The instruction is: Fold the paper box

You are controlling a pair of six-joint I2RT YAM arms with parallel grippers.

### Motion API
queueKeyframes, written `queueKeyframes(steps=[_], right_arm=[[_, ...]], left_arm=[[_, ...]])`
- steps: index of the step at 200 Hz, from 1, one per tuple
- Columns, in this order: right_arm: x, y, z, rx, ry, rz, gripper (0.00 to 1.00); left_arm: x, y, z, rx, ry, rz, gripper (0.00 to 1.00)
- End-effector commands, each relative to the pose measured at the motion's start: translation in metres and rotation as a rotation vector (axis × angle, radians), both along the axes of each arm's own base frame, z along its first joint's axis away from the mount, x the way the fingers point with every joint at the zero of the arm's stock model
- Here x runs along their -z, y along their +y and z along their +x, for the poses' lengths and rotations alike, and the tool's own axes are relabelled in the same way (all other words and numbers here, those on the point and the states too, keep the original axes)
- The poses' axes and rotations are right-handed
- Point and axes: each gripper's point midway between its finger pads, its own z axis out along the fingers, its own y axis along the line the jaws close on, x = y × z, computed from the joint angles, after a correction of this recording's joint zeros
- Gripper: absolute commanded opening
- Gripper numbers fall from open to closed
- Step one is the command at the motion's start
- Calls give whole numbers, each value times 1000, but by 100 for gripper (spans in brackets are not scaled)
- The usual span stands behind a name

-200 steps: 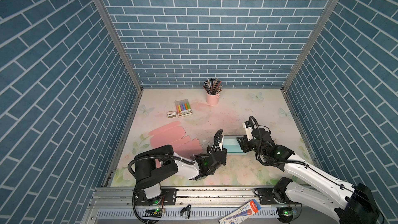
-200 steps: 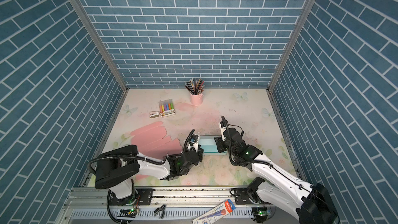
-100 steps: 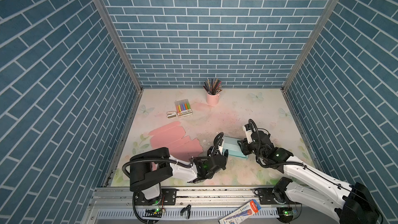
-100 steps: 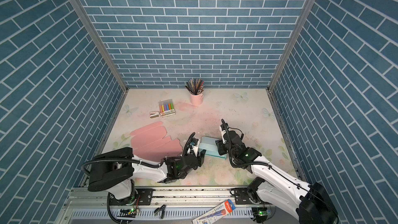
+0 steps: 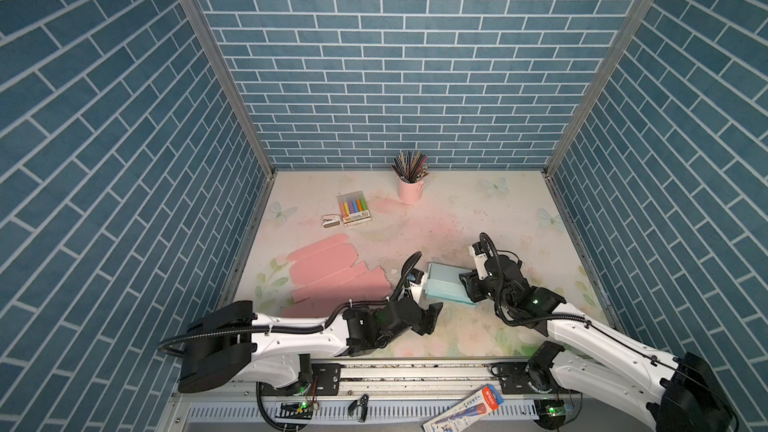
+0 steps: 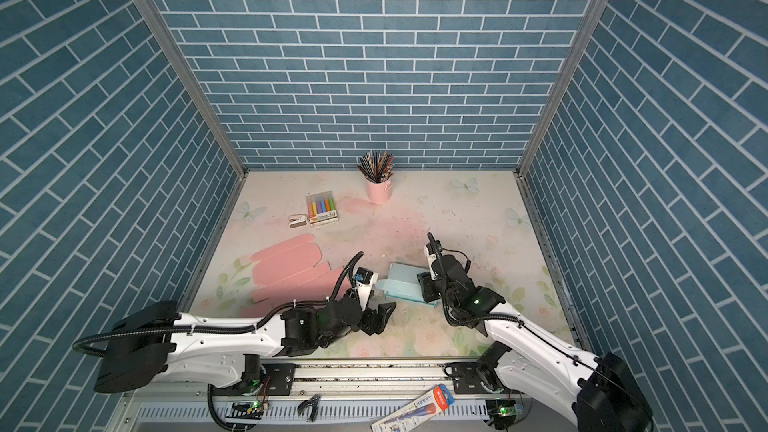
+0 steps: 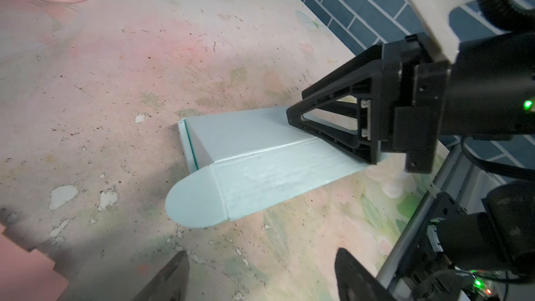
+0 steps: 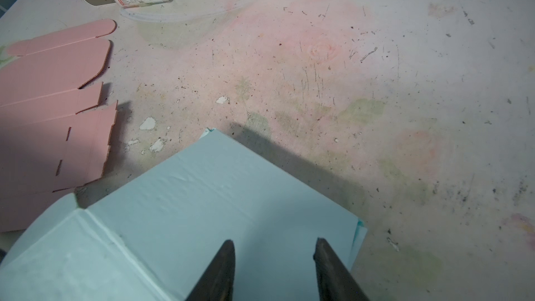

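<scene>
Left pincer [image 7: 262, 253] has released the paper box [image 7: 260, 152], now wide, just beside it; right pincer [image 8: 274, 241] half-spread atop it (grip unconfirmed). Flap [image 7: 194, 198] remains untucked.

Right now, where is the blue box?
In both top views the paper box lies front and right of centre on the table, the right gripper on its right end, the left gripper by its left.

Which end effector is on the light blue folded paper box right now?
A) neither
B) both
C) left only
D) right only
D: the right end effector sits on the top panel of the light blue folded paper box; the left end effector hangs open, clear of the box's rounded flap.
</scene>
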Motion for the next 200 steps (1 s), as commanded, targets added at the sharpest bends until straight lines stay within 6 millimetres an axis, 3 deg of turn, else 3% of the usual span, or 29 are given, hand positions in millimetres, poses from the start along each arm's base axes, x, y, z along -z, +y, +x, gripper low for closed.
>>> queueKeyframes(steps=[1,41,72,117,153,200], right_arm=[[-2,1,-1,9,6,21,46],[4,-4,-5,17,13,18,45],[3,-5,-7,18,14,18,45],[7,-4,-9,10,25,25,45],[9,-2,-11,6,36,29,45],[15,-2,-15,7,55,39,45]], left_arm=[[-6,6,-3,7,42,73,82],[-42,6,35,-50,21,-55,83],[-52,13,71,-79,24,-114,83],[-21,4,98,-53,69,-77,73],[10,-12,103,-24,116,-33,64],[38,-11,104,-32,149,3,57]])
